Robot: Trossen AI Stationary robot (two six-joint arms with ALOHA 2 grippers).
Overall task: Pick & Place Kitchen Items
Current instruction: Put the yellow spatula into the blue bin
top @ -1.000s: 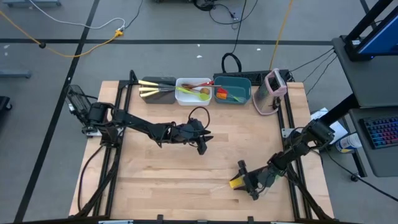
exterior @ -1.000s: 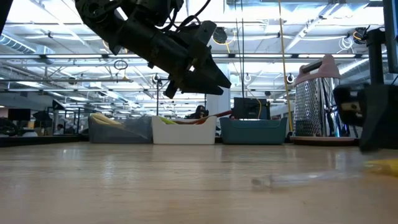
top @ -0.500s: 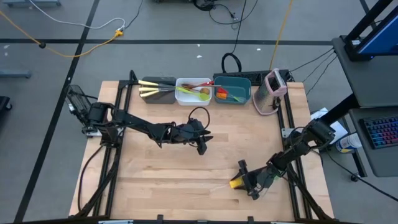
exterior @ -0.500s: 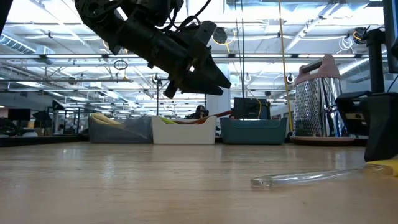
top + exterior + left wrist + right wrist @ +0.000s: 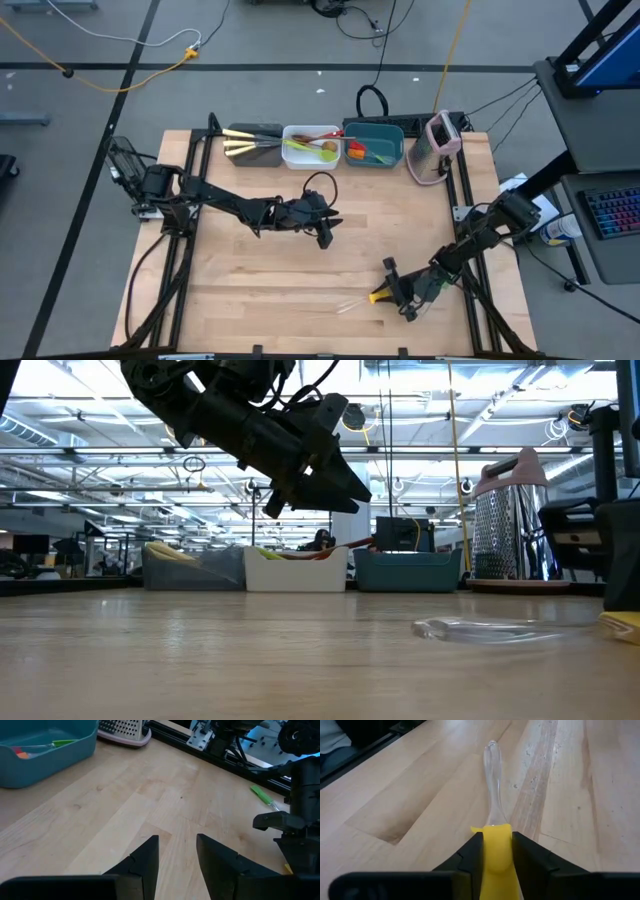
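My right gripper [image 5: 491,851] sits low at the near right part of the table [image 5: 260,280], and its two dark fingers [image 5: 470,852] are pressed on the yellow head of a spatula [image 5: 492,845]. So it is closed on the spatula, gripping the head from both sides. The clear handle points away from the fingers and looks to lie on or just above the wood; in the low view I see its pale tip close over the surface.

What I worry about: the grip is only on the head, at one end, so the long handle can swing or droop when I lift. The head looks smooth and a little soft, so it may slip or twist between the fingers. If the handle tip drags on the boards, it can turn the spatula out of the grip.

The handle is transparent, slim and rounded, with a glossy shine. The table is pale wooden boards with visible grain and a rougher whitish streak beside the handle.

My left gripper [image 5: 176,851] hangs over the middle of the table, with a gap between its fingers and nothing held. It only waits.

At the far edge stand three tubs: a dark grey tub [image 5: 252,145] with cream-handled knives, a white tub [image 5: 311,147] with spoons, and a teal tub [image 5: 374,143] where orange and green spatula heads show. I judge the yellow one belongs there. Beside it stands a pink-and-grey appliance [image 5: 438,146] with a perforated metal face.
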